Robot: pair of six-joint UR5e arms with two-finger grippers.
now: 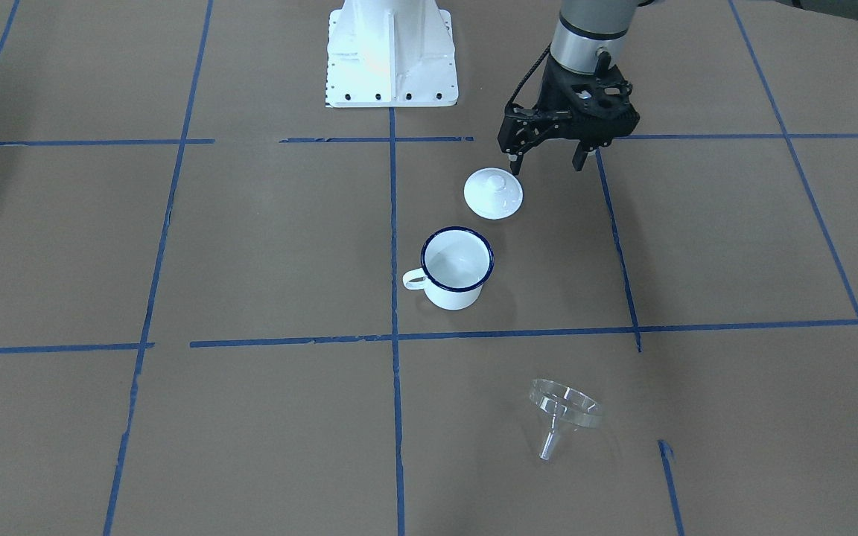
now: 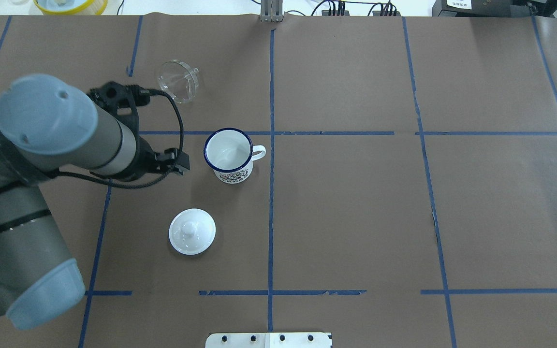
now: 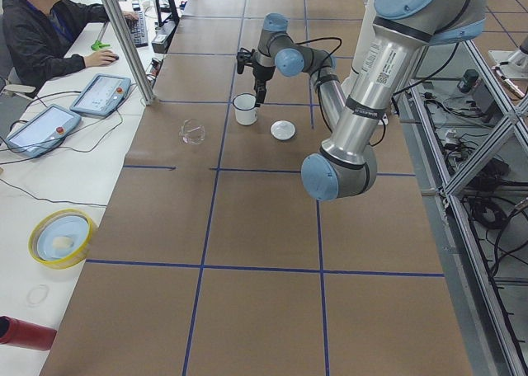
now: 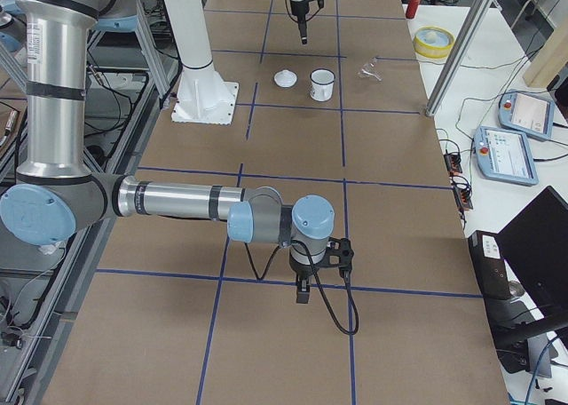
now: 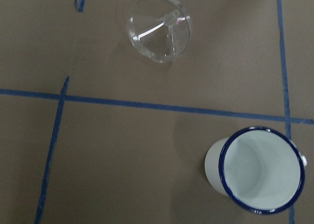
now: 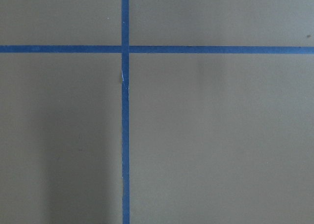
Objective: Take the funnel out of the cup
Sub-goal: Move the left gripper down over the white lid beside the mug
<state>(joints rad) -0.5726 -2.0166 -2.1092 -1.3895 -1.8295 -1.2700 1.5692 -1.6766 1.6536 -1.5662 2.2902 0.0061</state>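
The clear funnel (image 1: 564, 408) lies on its side on the brown table, out of the cup and well apart from it; it also shows in the left wrist view (image 5: 158, 30). The white cup (image 1: 456, 268) with a blue rim stands upright and empty near the table's middle (image 5: 257, 170). My left gripper (image 1: 546, 160) is open and empty, hanging above the table next to the white lid, on the robot's side of the cup. My right gripper (image 4: 302, 294) shows only in the exterior right view, far from these things; it is open.
A white knobbed lid (image 1: 493, 193) lies between the cup and the left gripper. The robot's white base (image 1: 390, 52) stands behind. A yellow bowl (image 3: 62, 237), tablets and a seated operator (image 3: 49, 21) are beyond the table's far edge.
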